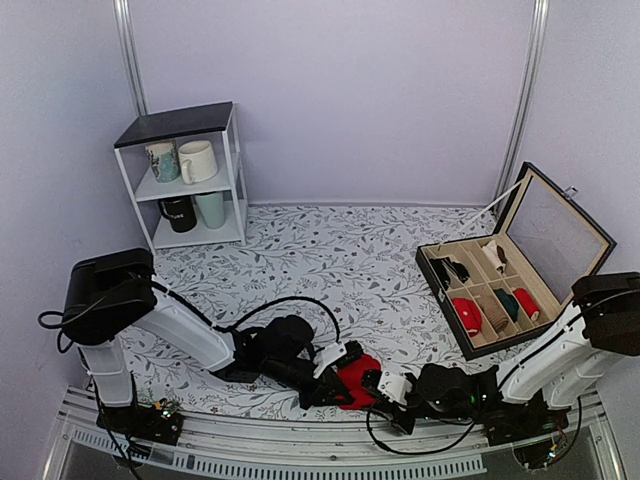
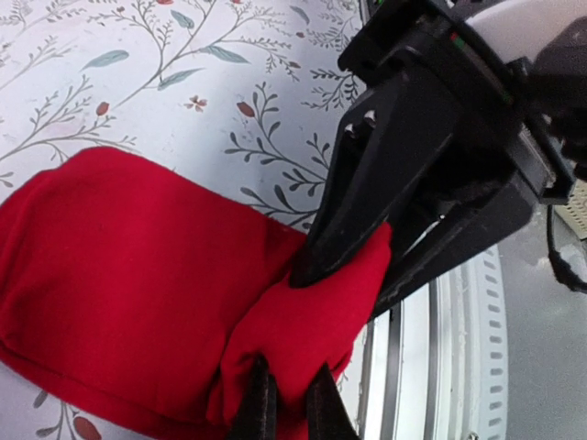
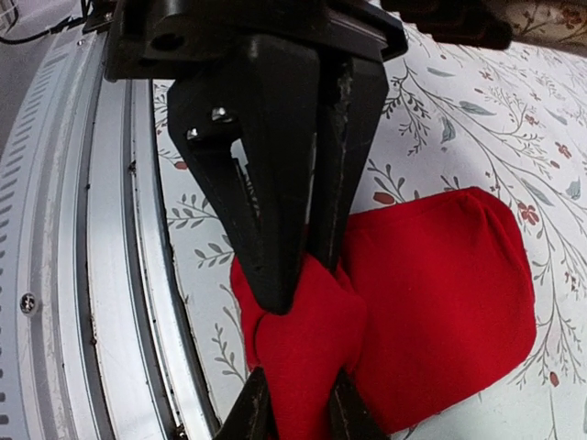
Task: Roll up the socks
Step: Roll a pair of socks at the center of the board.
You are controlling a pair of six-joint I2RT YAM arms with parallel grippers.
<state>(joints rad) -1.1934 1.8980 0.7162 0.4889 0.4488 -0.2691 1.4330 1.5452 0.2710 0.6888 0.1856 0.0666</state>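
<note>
Leaf-patterned tablecloth [image 1: 330, 250], pale lilac walls behind. The socks [image 1: 358, 380] lie left of the open divided box [image 1: 500, 290], nearer the arms. The left gripper [image 2: 292, 368] and right gripper [image 3: 295, 378] each clamp the socks' bunched end, fingers nearly together.

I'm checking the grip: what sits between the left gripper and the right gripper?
A bunched end of the red socks, pinched by the left gripper and the right gripper; both wrist views show it.
</note>
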